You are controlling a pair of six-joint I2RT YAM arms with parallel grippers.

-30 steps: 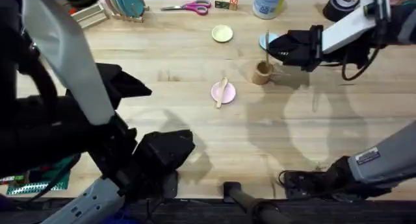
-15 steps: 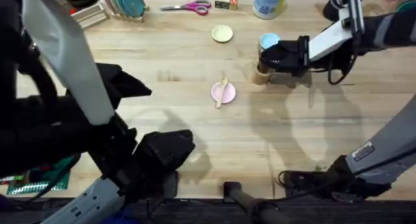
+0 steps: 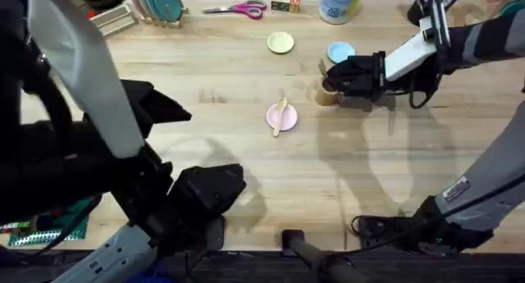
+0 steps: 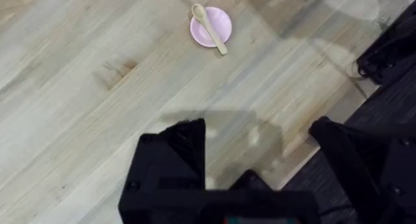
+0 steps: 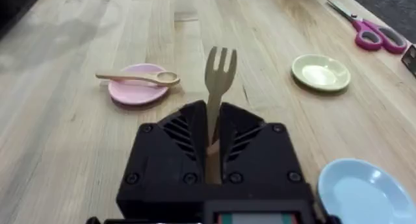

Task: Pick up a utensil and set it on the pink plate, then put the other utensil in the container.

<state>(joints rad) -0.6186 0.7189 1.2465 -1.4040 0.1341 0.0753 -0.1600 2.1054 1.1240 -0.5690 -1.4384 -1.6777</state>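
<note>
Your small pale wooden fork point(image 5: 218, 74) is light, thin and stiff; it can pivot or slip, so pinch low on the flat handle, as the right gripper point(image 5: 214, 156) does with fingers closed on it, over the tan cylindrical cup point(image 3: 326, 94); the wooden spoon point(image 3: 280, 116) lies across the pink plate point(image 3: 271, 116) to the left; the left gripper point(image 4: 260, 152) hangs open above bare tabletop point(image 3: 246, 168).

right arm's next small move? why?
Probably lower the fork handle-first into the container, then open. The right gripper is shut on the fork beside the cup in the overhead view, and the spoon already lies on the pink plate.
</note>
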